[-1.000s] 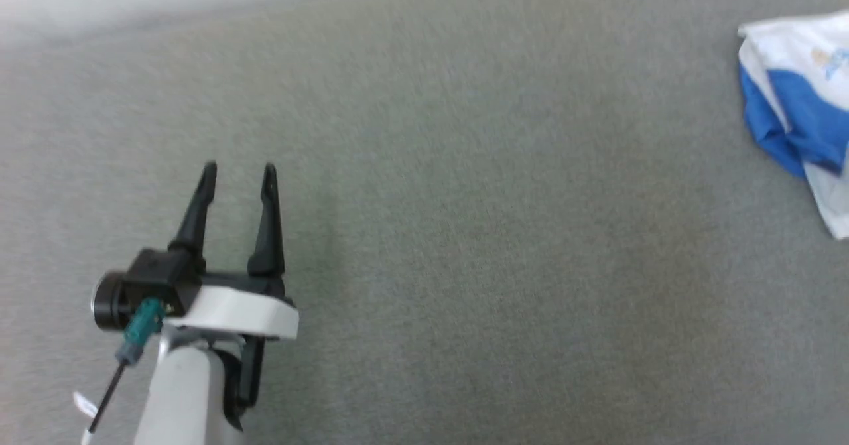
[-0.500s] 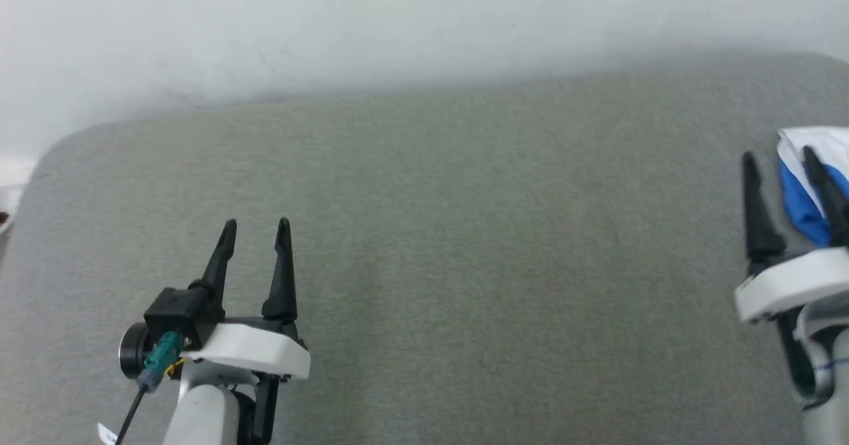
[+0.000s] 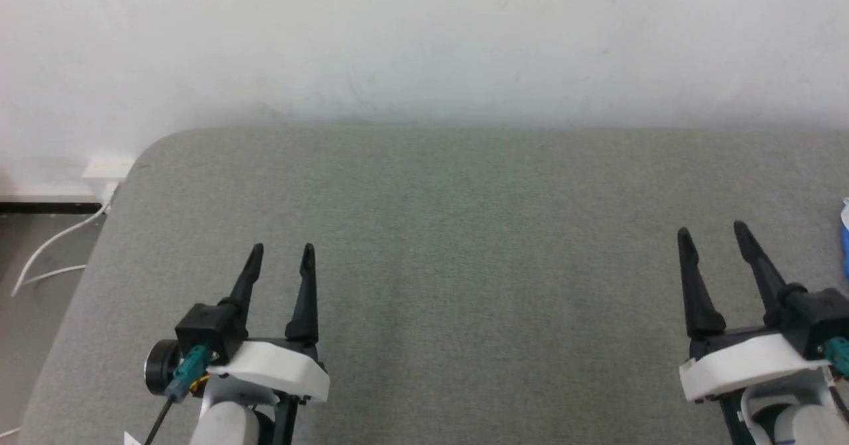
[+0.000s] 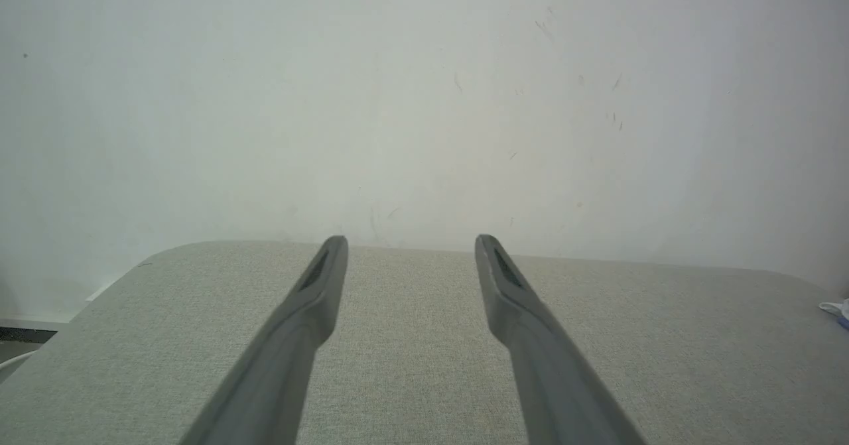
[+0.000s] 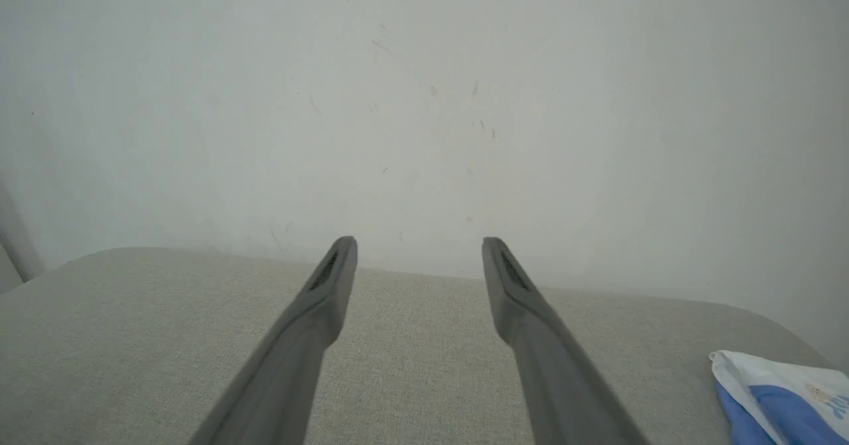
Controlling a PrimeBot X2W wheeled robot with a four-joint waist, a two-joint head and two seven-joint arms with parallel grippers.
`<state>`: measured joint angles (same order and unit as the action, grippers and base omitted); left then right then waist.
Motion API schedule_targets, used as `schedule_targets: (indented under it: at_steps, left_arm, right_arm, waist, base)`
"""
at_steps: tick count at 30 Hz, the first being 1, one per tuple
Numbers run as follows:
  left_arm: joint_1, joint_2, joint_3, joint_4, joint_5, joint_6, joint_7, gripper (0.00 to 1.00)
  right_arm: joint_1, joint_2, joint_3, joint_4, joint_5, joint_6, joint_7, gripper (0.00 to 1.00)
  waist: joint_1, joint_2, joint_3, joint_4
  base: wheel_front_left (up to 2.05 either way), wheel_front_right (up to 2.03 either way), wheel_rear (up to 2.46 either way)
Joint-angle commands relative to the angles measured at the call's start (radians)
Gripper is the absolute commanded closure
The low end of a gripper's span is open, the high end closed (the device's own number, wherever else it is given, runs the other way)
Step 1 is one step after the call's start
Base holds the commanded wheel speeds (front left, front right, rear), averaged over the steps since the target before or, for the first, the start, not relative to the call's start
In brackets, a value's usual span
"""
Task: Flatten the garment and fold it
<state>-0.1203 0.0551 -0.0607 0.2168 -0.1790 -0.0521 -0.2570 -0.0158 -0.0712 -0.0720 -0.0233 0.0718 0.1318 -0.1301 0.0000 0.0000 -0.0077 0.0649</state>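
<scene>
The garment (image 5: 779, 395), white with blue parts, lies bunched at the far right of the grey surface; in the head view just a sliver of the garment (image 3: 845, 239) shows at the right edge, and in the left wrist view the garment (image 4: 837, 310) is a tiny scrap. My left gripper (image 3: 281, 254) hovers open over the lower left of the surface, nothing between its fingers. My right gripper (image 3: 712, 233) is open at the lower right, a short way left of the shirt. In each wrist view, the left gripper (image 4: 410, 241) and the right gripper (image 5: 418, 242) point at the wall.
The grey padded surface (image 3: 464, 246) has a rounded far-left corner and ends against a white wall (image 3: 424, 40). Left of it, a white cable (image 3: 46, 253) runs down to the floor from a wall outlet (image 3: 106, 166).
The head camera has tilted up and swung, so the wall and the surface's left corner came into view. The right gripper has entered fully, and the shirt now shows only at the right edge of the view.
</scene>
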Motion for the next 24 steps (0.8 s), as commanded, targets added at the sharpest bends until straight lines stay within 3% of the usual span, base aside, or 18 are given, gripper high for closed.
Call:
schedule_targets:
  at_steps: [1, 18, 19, 24]
  left_arm:
    - [0.021, -0.004, -0.008, 0.003, 0.003, -0.006, -0.005, 0.0]
    - [0.074, -0.005, -0.051, -0.015, -0.042, 0.03, -0.005, 0.0]
    - [0.075, -0.005, -0.053, -0.014, -0.043, 0.031, -0.005, 1.0]
    - [0.059, -0.003, -0.051, -0.01, -0.04, 0.027, 0.002, 1.0]
  right_arm:
    - [0.019, 0.007, -0.005, -0.001, -0.005, -0.001, -0.01, 0.0]
    - [0.085, 0.021, -0.024, 0.019, 0.042, -0.001, -0.033, 0.0]
    - [0.086, 0.021, -0.024, 0.02, 0.044, -0.001, -0.033, 1.0]
    - [0.079, 0.017, -0.024, 0.018, 0.036, 0.0, -0.029, 1.0]
  waist:
    - [0.0, 0.0, -0.019, 0.025]
    - [0.0, 0.0, -0.025, 0.023]
    - [0.0, 0.0, -0.025, 0.022]
    - [0.0, 0.0, -0.025, 0.022]
  base:
    - [0.0, 0.0, 0.0]
    - [0.0, 0.0, 0.0]
    - [0.0, 0.0, 0.0]
    - [0.0, 0.0, 0.0]
